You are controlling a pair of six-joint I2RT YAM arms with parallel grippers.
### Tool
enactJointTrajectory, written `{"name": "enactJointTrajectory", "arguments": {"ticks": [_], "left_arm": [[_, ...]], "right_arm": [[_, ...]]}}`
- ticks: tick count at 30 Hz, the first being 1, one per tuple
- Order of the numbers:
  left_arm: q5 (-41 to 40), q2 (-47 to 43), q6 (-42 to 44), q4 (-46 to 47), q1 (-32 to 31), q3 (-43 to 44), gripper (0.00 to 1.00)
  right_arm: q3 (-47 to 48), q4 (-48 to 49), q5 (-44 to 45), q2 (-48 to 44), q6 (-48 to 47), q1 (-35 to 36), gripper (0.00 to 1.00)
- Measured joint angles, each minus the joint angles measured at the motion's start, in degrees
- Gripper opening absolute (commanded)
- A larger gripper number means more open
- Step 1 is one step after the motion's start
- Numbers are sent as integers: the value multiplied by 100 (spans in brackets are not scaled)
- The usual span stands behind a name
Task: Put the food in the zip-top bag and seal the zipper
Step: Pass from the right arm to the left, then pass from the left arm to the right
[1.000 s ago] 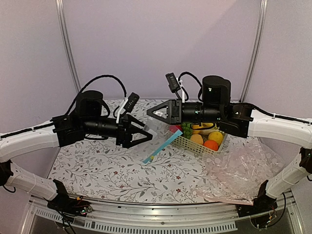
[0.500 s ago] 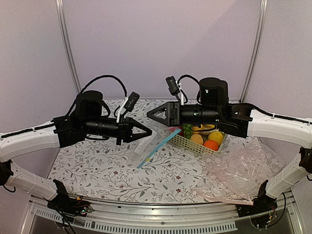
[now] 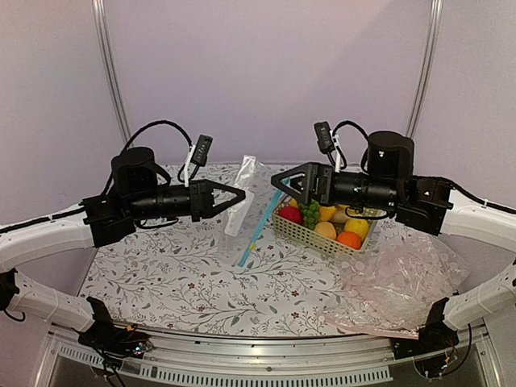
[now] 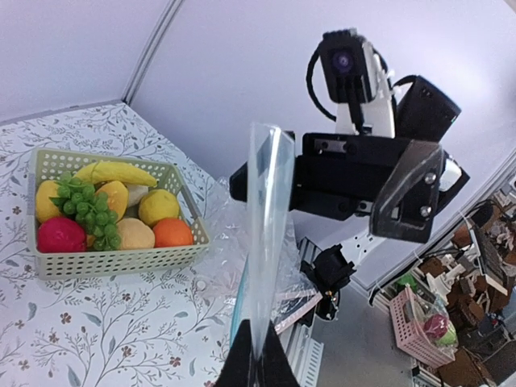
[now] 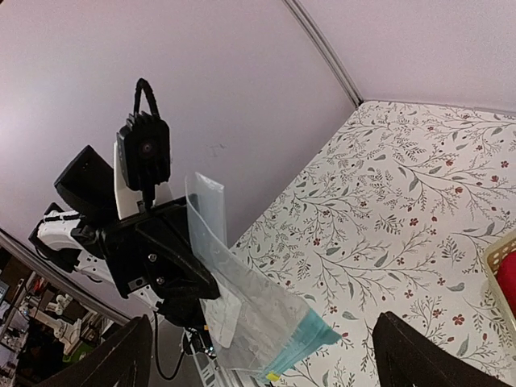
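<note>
Your left gripper (image 3: 243,195) is clamped fully closed on the zip-top bag (image 3: 239,216), pinching it partway along its clear body and holding it up in the air between the two arms, left of the basket (image 3: 321,243). Gripped this way the bag hangs loose, with the light blue zipper (image 3: 260,234) slanting down toward the flowered table (image 3: 161,274); I cannot tell whether its lowest tip touches the surface. The left wrist view sees the film edge-on, rising straight out of the pinched fingertips, so the bag is probably flat and the mouth not spread. Your right gripper (image 3: 285,188) stands spread wide with nothing between its fingers, hovering over the basket's left end and pointed at the bag, which looks like the stance for taking a second hold near the zipper so that the mouth can be pulled apart. The food is not yet in the bag: the bright yellow fruit (image 4: 159,206) and the orange-yellow fruit (image 4: 135,234) lie in the basket among the grapes, banana, orange and red fruit. The pinkish plastic sheet (image 3: 395,282) lies crumpled at the front right, well apart from the bag, so keep the right arm from dragging it.
</note>
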Motion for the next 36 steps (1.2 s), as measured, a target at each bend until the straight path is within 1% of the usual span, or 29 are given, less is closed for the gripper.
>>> {"name": "enactJointTrajectory", "arguments": {"ticks": [5, 9, 15, 19, 22, 29, 33, 36], "left_arm": [[-103, -247, -474, 289, 90, -46, 0], [-321, -404, -765, 356, 199, -44, 0], [-730, -487, -1080, 446, 267, -44, 1], [-693, -435, -1307, 575, 332, -31, 1], [-501, -280, -1447, 660, 363, 70, 1], [-11, -94, -1659, 802, 380, 175, 1], [111, -96, -1751, 960, 411, 175, 1], [127, -98, -1794, 1060, 431, 168, 1]], "right_arm": [[-291, 26, -315, -70, -66, -4, 96], [-442, 90, -662, -31, -101, 136, 96], [-564, 487, -1086, -24, -55, 234, 92], [-634, 719, -1093, 44, 81, 234, 88], [-745, 1019, -1088, 205, 275, 234, 82], [-824, 1497, -1311, 660, 586, 238, 77], [-824, 1753, -1569, 817, 691, 243, 69], [-824, 1869, -1742, 929, 748, 249, 61]]}}
